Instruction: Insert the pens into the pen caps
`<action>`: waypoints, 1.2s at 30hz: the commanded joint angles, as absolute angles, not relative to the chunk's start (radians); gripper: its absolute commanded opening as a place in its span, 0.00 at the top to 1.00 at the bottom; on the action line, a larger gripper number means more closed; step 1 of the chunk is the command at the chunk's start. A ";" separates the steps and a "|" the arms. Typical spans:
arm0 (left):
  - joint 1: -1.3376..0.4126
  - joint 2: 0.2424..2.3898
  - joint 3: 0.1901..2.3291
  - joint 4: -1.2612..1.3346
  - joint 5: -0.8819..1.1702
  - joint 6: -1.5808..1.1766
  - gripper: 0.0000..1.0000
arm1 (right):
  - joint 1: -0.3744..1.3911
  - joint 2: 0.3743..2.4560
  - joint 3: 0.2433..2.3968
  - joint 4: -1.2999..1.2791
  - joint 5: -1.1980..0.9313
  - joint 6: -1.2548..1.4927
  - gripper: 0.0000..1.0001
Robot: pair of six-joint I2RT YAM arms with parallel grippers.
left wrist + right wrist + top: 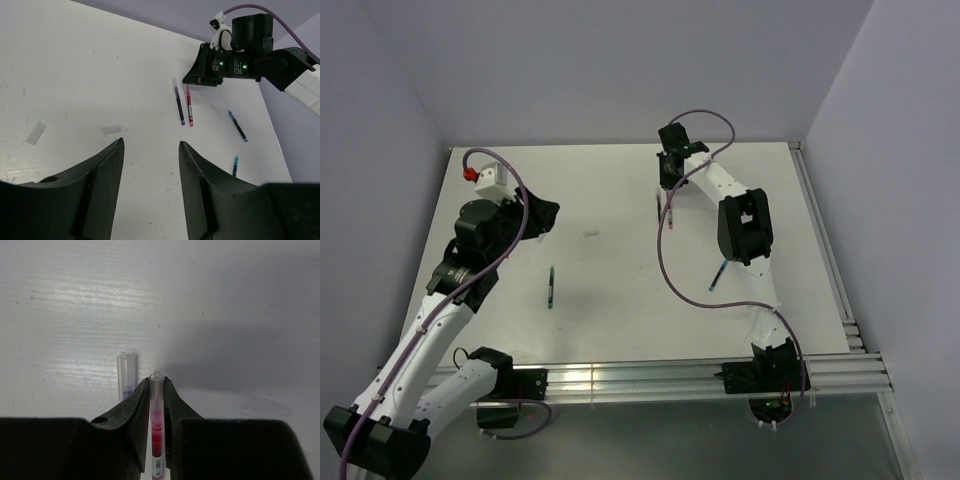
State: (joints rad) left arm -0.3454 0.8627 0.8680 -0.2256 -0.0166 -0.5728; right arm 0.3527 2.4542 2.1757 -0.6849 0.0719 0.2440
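The right gripper (157, 392) pinches narrowly on the red pen (157, 427), low centre of its wrist view, the dark blue pen (127, 376) just left; the left gripper (150, 167) hangs half open above the table (75, 60).

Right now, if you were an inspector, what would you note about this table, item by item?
Surface: white table, faintly scuffed.
Job's things: four pens. The red pen is between the right fingers, the purple pen lies beside it with a clear tube on its end, the blue pen lies apart, and the teal-tipped pen is nearer the left arm. There are two loose caps.
Clutter: nothing seen.
Grippers: left gripper is open and empty. Right gripper is shut on the red pen.
Cables: a purple cable loops along each arm.
Surroundings: plain grey walls and metal rails at the near edge.
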 commanded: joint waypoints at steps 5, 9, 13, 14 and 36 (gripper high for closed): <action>-0.341 0.865 0.874 -0.207 -0.008 -0.569 0.47 | 0.345 2.468 2.221 -0.689 0.092 0.232 0.94; -0.341 0.868 0.876 -0.207 -0.008 -0.568 0.48 | 0.344 2.467 2.221 -0.690 0.091 0.232 0.90; -0.341 0.873 0.879 -0.210 0.008 -0.566 0.48 | 0.344 2.470 2.223 -0.693 0.092 0.230 0.87; -0.341 0.874 0.879 -0.210 0.006 -0.565 0.48 | 0.344 2.471 2.223 -0.693 0.094 0.230 0.87; -0.341 0.881 0.884 -0.215 0.017 -0.560 0.48 | 0.337 2.425 2.217 -0.701 0.103 0.229 0.68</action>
State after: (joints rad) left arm -0.3435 0.8814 0.8680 -0.2317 0.0025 -0.5694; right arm 0.3485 2.4577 2.1769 -0.6895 0.0734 0.2371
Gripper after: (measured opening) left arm 0.517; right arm 0.318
